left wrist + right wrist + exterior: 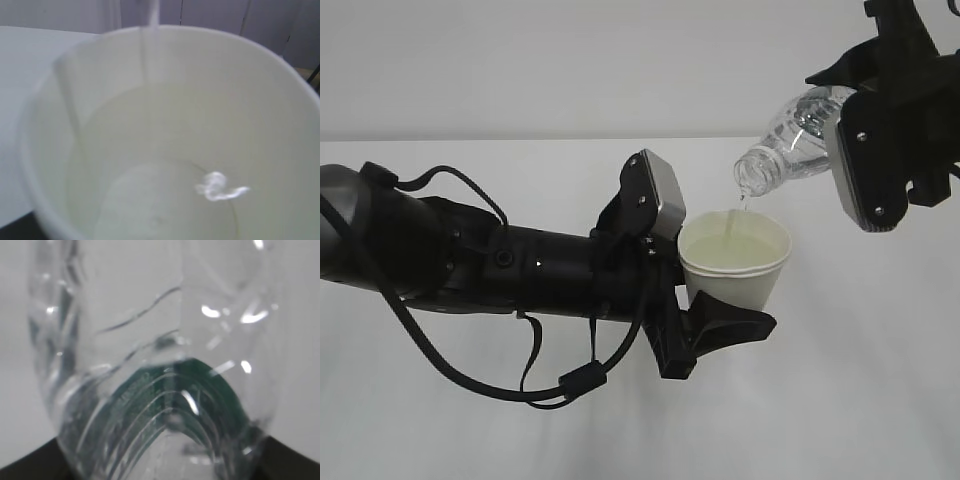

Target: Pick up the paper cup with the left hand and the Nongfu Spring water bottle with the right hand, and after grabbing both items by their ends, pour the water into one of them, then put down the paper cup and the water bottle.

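While the right hand (840,135) grips the Nongfu Spring water bottle (790,140) tilted mouth-down toward eight o'clock, its water (732,222) streams into the paper cup (735,262) pinched upright above the counter (880,380) by the left hand (705,300).

Bright, even, shadowless light; both wrist views blurred close-up, glints on plastic.

both arms are matte black: the left arm (520,265) trails looping cables, each wrist bearing a screwed grey plate.
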You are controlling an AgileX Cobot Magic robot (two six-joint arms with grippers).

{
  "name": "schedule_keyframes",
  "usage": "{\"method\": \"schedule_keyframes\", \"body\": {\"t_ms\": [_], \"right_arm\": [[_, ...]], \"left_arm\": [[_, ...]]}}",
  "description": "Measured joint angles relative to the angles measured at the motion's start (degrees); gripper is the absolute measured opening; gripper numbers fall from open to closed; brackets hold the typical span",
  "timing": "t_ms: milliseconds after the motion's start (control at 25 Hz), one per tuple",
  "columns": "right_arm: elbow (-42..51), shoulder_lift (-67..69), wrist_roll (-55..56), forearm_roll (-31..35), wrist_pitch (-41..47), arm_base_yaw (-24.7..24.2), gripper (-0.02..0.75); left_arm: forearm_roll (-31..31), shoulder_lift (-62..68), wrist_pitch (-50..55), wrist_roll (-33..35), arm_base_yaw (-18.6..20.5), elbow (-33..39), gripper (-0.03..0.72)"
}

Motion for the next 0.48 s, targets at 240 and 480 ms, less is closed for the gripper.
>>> {"method": "schedule_keyframes", "body": {"t_ms": [240, 480], "right_arm": [[0.0, 0.0, 0.0, 0.0, 0.1, 0.0, 0.429], [0.0, 0.0, 0.0, 0.0, 0.1, 0.0, 0.429]], "left_arm": [[0.0, 0.0, 0.0, 0.0, 0.0, 0.0, 0.466], [0.0, 0.0, 0.0, 0.0, 0.0, 0.0, 0.463]]}}
